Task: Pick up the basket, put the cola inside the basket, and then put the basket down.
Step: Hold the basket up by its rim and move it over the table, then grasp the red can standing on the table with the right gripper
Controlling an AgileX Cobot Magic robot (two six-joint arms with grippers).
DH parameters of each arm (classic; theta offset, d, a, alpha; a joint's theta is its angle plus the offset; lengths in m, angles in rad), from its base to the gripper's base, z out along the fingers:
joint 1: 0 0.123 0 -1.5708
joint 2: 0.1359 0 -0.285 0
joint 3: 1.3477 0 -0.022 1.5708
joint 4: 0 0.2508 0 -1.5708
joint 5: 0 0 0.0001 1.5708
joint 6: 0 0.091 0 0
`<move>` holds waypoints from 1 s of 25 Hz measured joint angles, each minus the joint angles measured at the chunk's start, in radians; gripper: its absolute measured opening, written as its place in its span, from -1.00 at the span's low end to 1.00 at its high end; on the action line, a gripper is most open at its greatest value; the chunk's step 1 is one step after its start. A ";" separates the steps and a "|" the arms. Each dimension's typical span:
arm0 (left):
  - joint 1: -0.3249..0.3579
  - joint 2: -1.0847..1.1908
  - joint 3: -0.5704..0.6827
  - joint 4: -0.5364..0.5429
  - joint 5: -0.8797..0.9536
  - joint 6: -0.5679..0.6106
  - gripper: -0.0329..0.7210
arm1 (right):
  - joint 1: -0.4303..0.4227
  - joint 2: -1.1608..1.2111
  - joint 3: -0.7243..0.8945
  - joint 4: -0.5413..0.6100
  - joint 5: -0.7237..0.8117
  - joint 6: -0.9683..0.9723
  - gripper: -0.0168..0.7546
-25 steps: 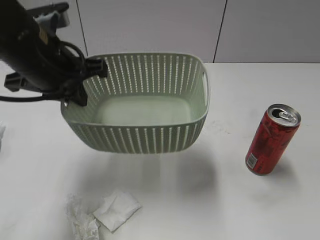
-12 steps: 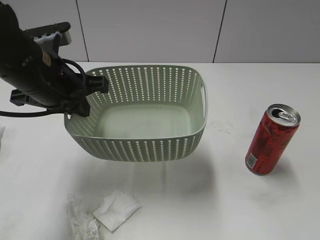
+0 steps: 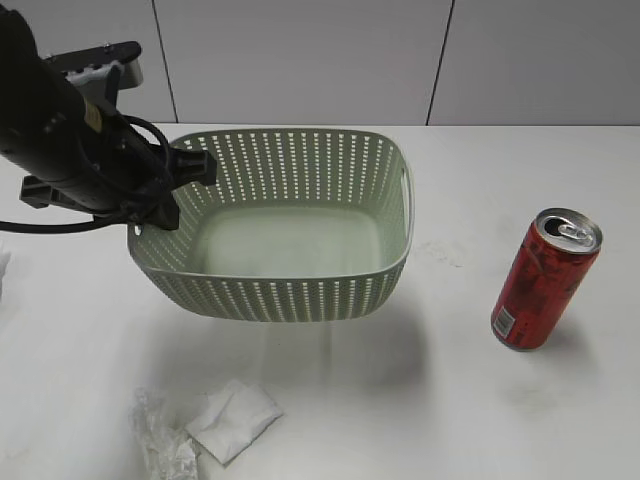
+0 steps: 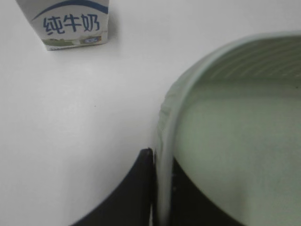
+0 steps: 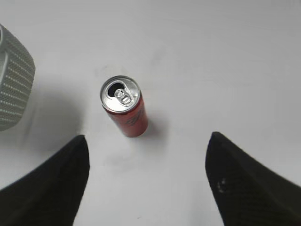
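White worktop (image 3: 520, 420) carries everything. Basket (image 3: 290, 290) has leveled out and dropped lower than a second ago, shadow soft and spread out beneath it; barely moved in the last half second. Left tool (image 3: 165, 190) still clamped on the basket's left rim, wall pinched between its fingers (image 4: 141, 188). Right tool (image 5: 148, 183) spread wide, holding nothing, hanging above the cola (image 5: 124, 113). Cola upright on the worktop, right of the basket, well apart, unmoved. Milk carton (image 4: 70, 23) stands beyond the basket's left side. Crumpled tissue (image 3: 230, 420) lies in front of the basket, unchanged.
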 joint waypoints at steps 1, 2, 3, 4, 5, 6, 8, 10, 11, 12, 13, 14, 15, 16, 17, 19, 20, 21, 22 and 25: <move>0.000 0.000 0.000 0.001 0.000 0.000 -0.91 | 0.000 0.058 -0.023 0.003 0.013 -0.001 0.55; 0.000 0.000 0.000 0.001 0.000 0.000 -0.91 | 0.000 0.115 -0.041 0.004 0.026 -0.005 0.55; 0.000 0.000 0.000 0.001 0.000 0.000 -0.91 | 0.000 0.172 -0.061 0.004 0.034 -0.007 0.55; 0.000 0.000 0.000 0.001 0.000 0.000 -0.91 | 0.000 0.217 -0.079 0.005 0.039 -0.008 0.55; 0.000 0.001 0.000 0.001 0.000 0.000 -0.91 | 0.000 0.269 -0.096 0.005 0.043 -0.008 0.55; 0.000 0.003 0.000 0.001 -0.001 0.000 -0.91 | 0.000 0.318 -0.108 0.005 0.045 -0.009 0.55; 0.000 0.016 0.000 0.001 0.000 0.000 -0.91 | 0.000 0.402 -0.135 0.006 0.047 -0.012 0.55; 0.000 0.035 0.000 0.001 0.004 0.000 -0.91 | 0.000 0.481 -0.154 0.007 0.048 -0.017 0.55; 0.000 0.042 0.000 0.001 0.006 0.000 -0.91 | 0.001 0.510 -0.161 0.007 0.048 -0.021 0.55; 0.000 0.051 0.000 0.001 0.007 0.000 -0.91 | 0.001 0.543 -0.168 0.007 0.047 -0.023 0.55; 0.000 0.059 0.000 0.001 0.008 0.000 -0.91 | 0.003 0.572 -0.172 0.007 0.044 -0.024 0.55; 0.000 0.069 0.000 0.001 0.009 0.000 -0.91 | 0.007 0.593 -0.176 0.007 0.040 -0.025 0.55; 0.000 0.076 0.000 0.001 0.010 0.000 -0.91 | 0.014 0.616 -0.182 0.007 0.036 -0.025 0.55; 0.000 0.083 0.000 0.000 0.011 0.000 -0.91 | 0.027 0.637 -0.187 0.007 0.032 -0.026 0.55; 0.000 0.088 0.000 -0.004 0.015 0.000 -0.91 | 0.039 0.656 -0.193 0.005 0.029 -0.027 0.55; 0.000 0.094 0.000 -0.011 0.016 0.000 -0.91 | 0.070 0.687 -0.197 -0.003 0.015 -0.029 0.55; 0.000 0.095 0.000 -0.013 0.016 0.000 -0.91 | 0.083 0.702 -0.199 -0.015 0.011 -0.030 0.55; 0.000 0.095 0.000 -0.014 0.016 0.000 -0.91 | 0.093 0.713 -0.199 -0.030 0.006 -0.030 0.55; 0.000 0.095 0.000 -0.015 0.016 0.000 -0.91 | 0.103 0.727 -0.199 -0.050 0.001 -0.029 0.55; 0.000 0.095 0.000 -0.016 0.017 0.000 -0.91 | 0.113 0.762 -0.204 -0.079 -0.014 -0.023 0.55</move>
